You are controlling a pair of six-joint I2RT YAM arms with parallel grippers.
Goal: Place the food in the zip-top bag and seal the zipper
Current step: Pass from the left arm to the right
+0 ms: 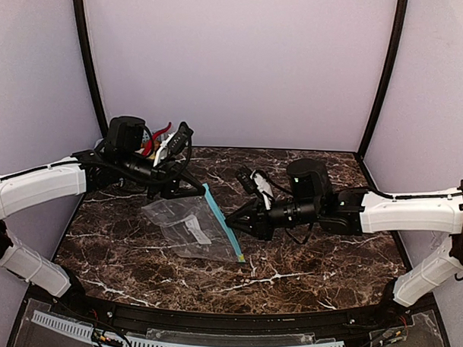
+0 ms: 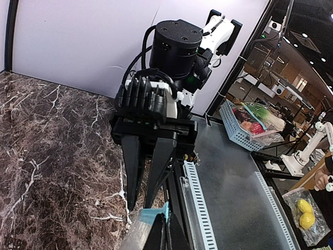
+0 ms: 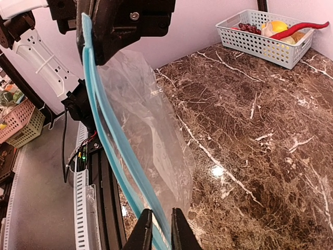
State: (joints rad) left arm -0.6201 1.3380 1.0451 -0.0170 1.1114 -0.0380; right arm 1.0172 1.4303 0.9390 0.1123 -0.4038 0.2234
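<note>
Between the two pincers: the zip-top bag is held up by its zipper, and its clear body is let sag toward the table on the left pincer's side of the strip.
Left pincer: it is closed tight, and the far, raised end of the zipper is clamped in it.
Right pincer: it is drawn almost closed, and the teal strip is pinched between its fingertips partway along.
Zipper: it is stretched from the left pincer down through the right pincer, and its near end is seen past the right pincer, low by the table. Whether it is sealed cannot be told.
Food: it is kept in a mesh basket behind the left pincer and well apart from the right pincer. Purple grapes, a yellow piece and a long red piece are made out.
</note>
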